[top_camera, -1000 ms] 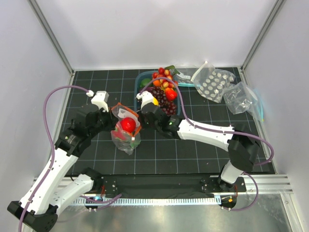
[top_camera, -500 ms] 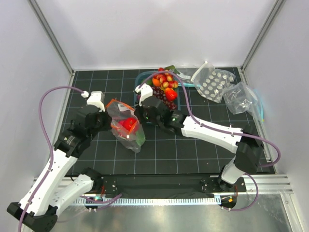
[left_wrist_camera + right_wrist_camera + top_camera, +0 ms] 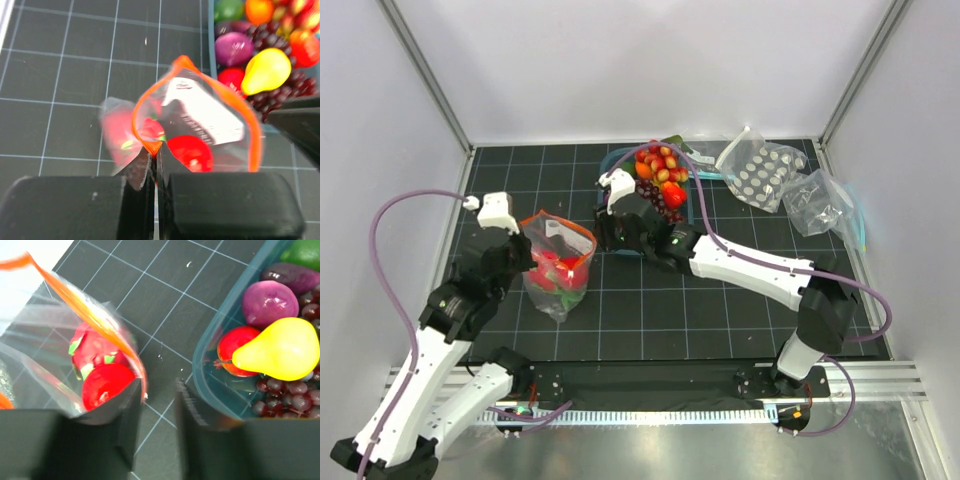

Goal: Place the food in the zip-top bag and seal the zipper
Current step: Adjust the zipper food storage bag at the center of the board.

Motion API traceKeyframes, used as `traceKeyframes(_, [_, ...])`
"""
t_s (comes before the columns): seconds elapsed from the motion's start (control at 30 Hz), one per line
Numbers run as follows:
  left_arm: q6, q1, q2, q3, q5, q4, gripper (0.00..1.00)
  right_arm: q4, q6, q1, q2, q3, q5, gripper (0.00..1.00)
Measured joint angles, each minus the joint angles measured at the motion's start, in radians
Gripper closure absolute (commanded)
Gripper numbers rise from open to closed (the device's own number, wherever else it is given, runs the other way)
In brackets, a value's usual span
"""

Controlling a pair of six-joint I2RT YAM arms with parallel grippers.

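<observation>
Right gripper (image 3: pixel 156 402) has just let go of the bag (image 3: pixel 558 265); its jaws stand apart and empty, between bag and tub (image 3: pixel 202 377). Left gripper (image 3: pixel 156 150) stays pinched on the zipper (image 3: pixel 134 112) and has carried the bag to centre-left of the top view, mouth gaping, red fruits (image 3: pixel 190 152) inside. Likely back to loading: more food (image 3: pixel 660 175) waits upper middle, and nothing is sealed yet.

robot arms (image 3: pixel 750 270) 2 | clear pouches (image 3: pixel 558 265) 4 | teal tub (image 3: pixel 215 387) 1
</observation>
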Motion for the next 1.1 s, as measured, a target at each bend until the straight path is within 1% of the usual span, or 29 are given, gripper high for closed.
traceKeyframes(0.03, [0.002,0.000,0.016,-0.001,0.003,0.000,1.00,0.000,0.001,-0.005,0.002,0.000,0.000,0.54])
traceKeyframes(0.07, [0.003,0.000,0.034,-0.003,0.008,0.000,1.00,0.001,0.003,-0.010,0.002,0.000,0.000,0.53])
traceKeyframes(0.13, [0.006,0.000,0.082,-0.004,0.032,0.002,1.00,0.005,0.007,-0.018,0.002,-0.001,0.000,0.44])
traceKeyframes(0.2, [0.008,0.000,0.130,-0.004,0.055,0.016,1.00,0.012,0.008,-0.025,0.002,-0.007,0.000,0.41])
traceKeyframes(0.3, [0.008,0.000,0.161,-0.005,0.090,0.024,1.00,0.027,0.005,-0.034,0.000,-0.031,-0.014,0.42])
traceKeyframes(0.67, [0.008,0.000,0.104,-0.016,0.150,0.047,1.00,0.052,-0.068,-0.035,0.017,-0.035,-0.103,0.41])
traceKeyframes(0.8, [0.008,0.000,0.107,-0.016,0.164,0.047,1.00,0.055,-0.100,-0.029,0.081,0.010,-0.109,0.39])
traceKeyframes(0.97, [0.008,0.000,0.107,-0.016,0.172,0.047,1.00,0.054,-0.142,-0.003,0.160,0.068,-0.084,0.39])
traceKeyframes(1.1, [0.008,0.000,0.107,-0.016,0.176,0.047,1.00,0.056,-0.165,0.010,0.192,0.087,-0.062,0.39])
